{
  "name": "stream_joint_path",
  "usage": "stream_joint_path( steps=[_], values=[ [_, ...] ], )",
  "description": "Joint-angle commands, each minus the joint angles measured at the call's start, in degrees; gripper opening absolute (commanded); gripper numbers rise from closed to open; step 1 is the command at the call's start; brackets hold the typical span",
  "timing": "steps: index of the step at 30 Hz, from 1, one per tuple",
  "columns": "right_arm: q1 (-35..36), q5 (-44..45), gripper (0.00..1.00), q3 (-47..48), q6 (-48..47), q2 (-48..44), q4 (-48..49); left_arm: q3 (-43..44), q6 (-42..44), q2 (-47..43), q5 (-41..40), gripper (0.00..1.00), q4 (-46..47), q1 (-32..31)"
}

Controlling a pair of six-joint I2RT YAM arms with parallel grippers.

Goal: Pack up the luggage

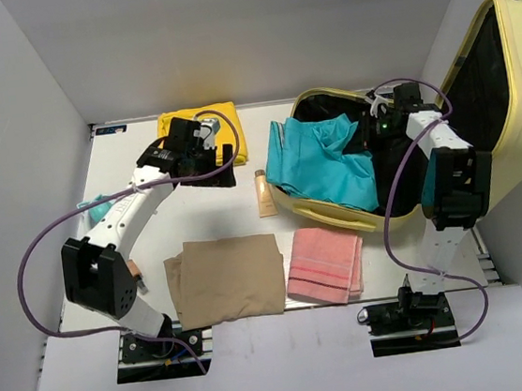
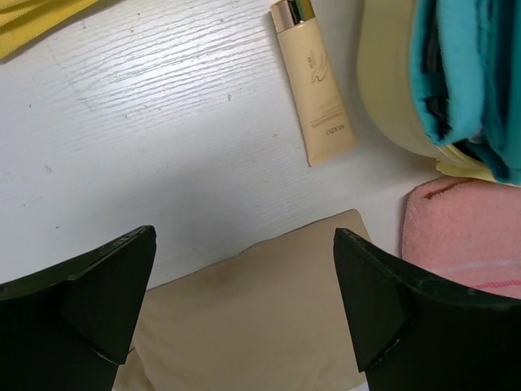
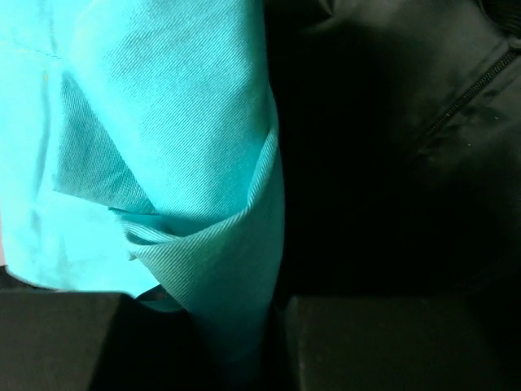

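The luggage (image 1: 516, 119) lies open at the right, a pale yellow shell with its lid standing up and black lining (image 3: 391, 147) inside. A teal cloth (image 1: 324, 165) hangs over its front-left rim, partly inside. My right gripper (image 1: 367, 134) is inside the case, shut on a fold of that teal cloth (image 3: 203, 163), which runs down between its fingers (image 3: 391, 342). My left gripper (image 1: 213, 173) hovers over the table's middle, open and empty. In the left wrist view its fingertips (image 2: 122, 277) frame the far edge of a folded tan cloth (image 2: 252, 318).
On the table lie the tan cloth (image 1: 225, 280), a pink towel (image 1: 324, 264), a beige tube (image 1: 265, 193) beside the luggage rim (image 2: 387, 81), and a yellow cloth (image 1: 225, 124) at the back. A small teal item (image 1: 101, 212) sits behind the left arm. Grey walls surround the table.
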Motion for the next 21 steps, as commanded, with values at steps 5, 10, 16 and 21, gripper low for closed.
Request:
stream_joint_path(
  steps=[5,10,16,21],
  values=[
    [-2.3,-0.3,0.0,-1.2,-3.0,3.1,-2.6,5.2,0.3,2.4,2.6,1.0,-1.1,2.8],
    [-4.1,6.0,0.0,-4.1,-0.4,1.6,-3.4,6.8,-0.4,5.2,3.9,1.0,-2.0,4.9],
    [-6.5,9.8,0.0,-5.2,-1.9,0.0,-6.7,7.8,0.3,6.9,4.1,1.0,-2.1,5.8],
    [-6.6,10.6,0.68,1.3,-3.3,2.4,-12.3,10.8,0.5,8.9,4.5,1.0,-3.3,7.1]
  ],
)
